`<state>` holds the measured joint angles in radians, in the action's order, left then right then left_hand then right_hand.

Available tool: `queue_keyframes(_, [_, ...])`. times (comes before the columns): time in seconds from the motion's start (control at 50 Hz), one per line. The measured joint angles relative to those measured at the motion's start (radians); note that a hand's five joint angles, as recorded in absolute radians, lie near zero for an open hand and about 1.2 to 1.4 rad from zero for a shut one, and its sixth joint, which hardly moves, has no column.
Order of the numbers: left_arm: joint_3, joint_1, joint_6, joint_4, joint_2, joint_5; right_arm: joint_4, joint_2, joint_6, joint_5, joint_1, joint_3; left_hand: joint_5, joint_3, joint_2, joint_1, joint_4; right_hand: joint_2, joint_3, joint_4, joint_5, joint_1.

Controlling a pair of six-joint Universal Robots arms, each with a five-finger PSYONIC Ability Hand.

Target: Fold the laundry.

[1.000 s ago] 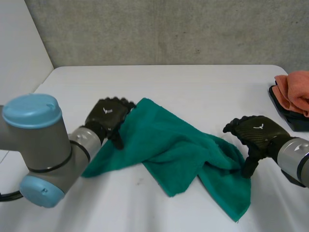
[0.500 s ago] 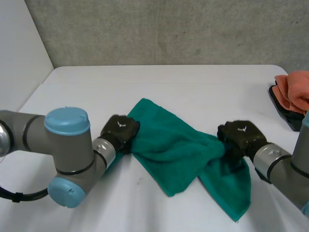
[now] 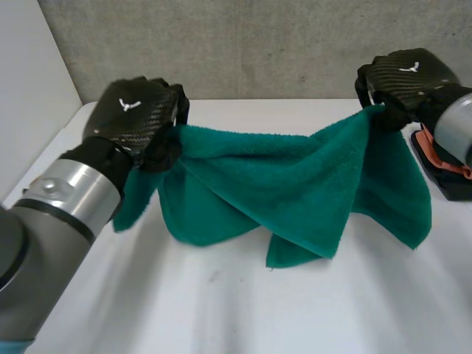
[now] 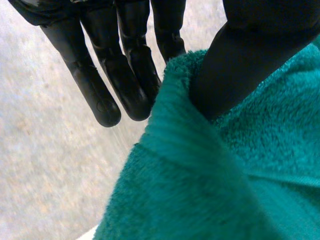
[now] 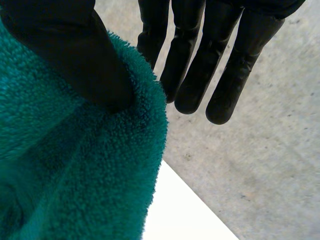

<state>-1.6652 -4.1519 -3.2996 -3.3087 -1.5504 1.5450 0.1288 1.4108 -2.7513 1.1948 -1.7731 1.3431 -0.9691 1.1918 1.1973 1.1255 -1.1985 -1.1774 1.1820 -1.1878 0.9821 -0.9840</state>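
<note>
The left hand [image 3: 136, 118] and the right hand [image 3: 404, 74] hold a green towel [image 3: 287, 184] up between them, stretched above the middle of the white table [image 3: 221, 302]. Each hand is clamped on the upper edge, in from the corner. In the left wrist view the thumb [image 4: 245, 65] presses into the terry beside the straight fingers [image 4: 125, 80]; the right wrist view shows the same pinch on the other side. The towel sags in the middle and hangs in uneven folds and points towards the table; whether the lowest points touch it cannot be told. At the table's right edge an orange cloth [image 3: 442, 156] lies on a black tray [image 3: 451, 189].
</note>
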Motion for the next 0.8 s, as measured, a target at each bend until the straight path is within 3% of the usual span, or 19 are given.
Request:
queue_keyframes(0.02, [0.000, 0.000, 0.000, 0.000, 0.000, 0.000, 0.000, 0.000, 0.000, 0.000, 0.000, 0.000, 0.000, 0.000, 0.000, 0.000, 0.000, 0.000, 0.000, 0.000, 0.000, 0.000])
queue_keyframes(0.14, [0.065, -0.047, 0.010, -0.010, -0.231, 0.001, 0.030, -0.326, 0.006, 0.006, -0.039, -0.278, 0.000, 0.001, 0.001, 0.000, 0.000, 0.000, 0.000, 0.000, 0.000, 0.000])
queue_keyframes(0.22, [0.146, -0.074, 0.007, -0.020, -0.413, 0.003, 0.040, -0.511, 0.024, 0.037, -0.090, -0.441, 0.003, -0.032, -0.036, -0.007, 0.039, 0.532, -0.510, 0.511, -0.473, 0.438])
queue_keyframes(0.24, [0.157, -0.076, 0.007, -0.021, -0.433, 0.004, 0.041, -0.546, 0.027, 0.051, -0.100, -0.474, 0.059, -0.097, -0.119, -0.070, 0.104, 0.532, -0.510, 0.511, -0.473, 0.438])
queue_keyframes(0.26, [0.183, -0.080, 0.007, -0.022, -0.476, 0.005, 0.043, -0.585, 0.031, 0.073, -0.109, -0.511, 0.297, -0.337, -0.345, -0.337, 0.348, 0.840, -0.824, 0.823, -0.784, 0.704])
queue_keyframes(0.32, [0.235, -0.085, 0.005, -0.024, -0.546, 0.006, 0.045, -0.648, 0.034, 0.148, -0.124, -0.573, 0.672, -0.709, -0.719, -0.696, 0.725, 0.956, -0.967, 0.953, -0.918, 0.783])
queue_keyframes(0.42, [0.268, -0.089, 0.004, -0.024, -0.584, 0.008, 0.049, -0.669, 0.034, 0.247, -0.130, -0.589, 0.757, -0.788, -0.801, -0.723, 0.808, 0.956, -0.967, 0.953, -0.919, 0.783])
queue_keyframes(0.52, [0.232, -0.095, 0.002, -0.021, -0.547, 0.010, 0.095, -0.583, 0.027, 0.326, -0.125, -0.454, 0.766, -0.798, -0.809, -0.723, 0.813, 0.956, -0.967, 0.953, -0.919, 0.783])
queue_keyframes(0.66, [0.135, -0.110, 0.001, -0.020, -0.465, 0.010, 0.117, -0.421, -0.015, 0.329, -0.123, -0.208, 0.766, -0.798, -0.808, -0.723, 0.813, 0.956, -0.967, 0.953, -0.919, 0.783])
queue_keyframes(0.68, [0.079, -0.117, 0.000, -0.023, -0.427, 0.009, 0.102, -0.344, -0.060, 0.312, -0.124, -0.066, 0.766, -0.798, -0.808, -0.723, 0.813, 0.956, -0.967, 0.953, -0.919, 0.783])
queue_keyframes(0.8, [-0.032, -0.137, -0.022, -0.060, -0.379, 0.009, 0.015, -0.274, -0.198, 0.244, -0.124, 0.189, 0.763, -0.798, -0.808, -0.723, 0.812, 0.956, -0.967, 0.953, -0.919, 0.783])
